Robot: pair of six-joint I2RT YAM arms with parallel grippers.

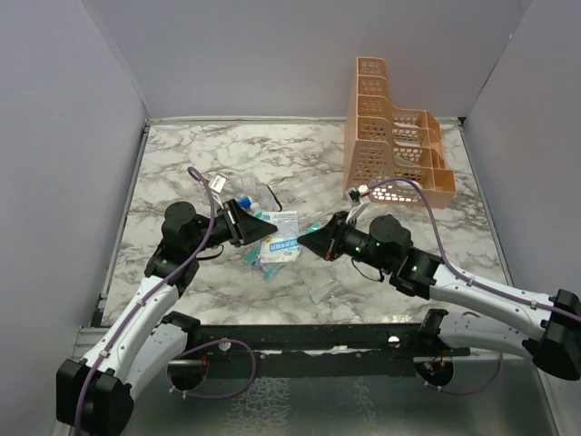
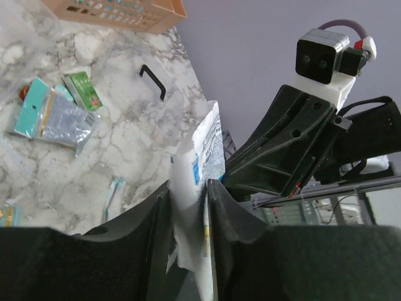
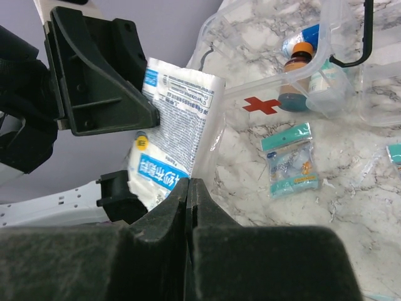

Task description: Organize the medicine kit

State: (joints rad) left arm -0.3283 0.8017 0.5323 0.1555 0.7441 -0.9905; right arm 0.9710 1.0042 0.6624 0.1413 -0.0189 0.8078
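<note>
Left tool closing on packet, right tool pinching it

Top view high, near side, down on the table; wrist views close, opposed, one packet in both.

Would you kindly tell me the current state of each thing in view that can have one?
white blue-printed sachet: held above the marble table, pinched by the right gripper
left gripper: closing on the sachet
right gripper: shut on the sachet's corner
transparent plastic medicine kit with black handle: open, small bottles inside
orange perforated tiered rack: upright
teal-topped foil pouch: lying loose on the table
</note>
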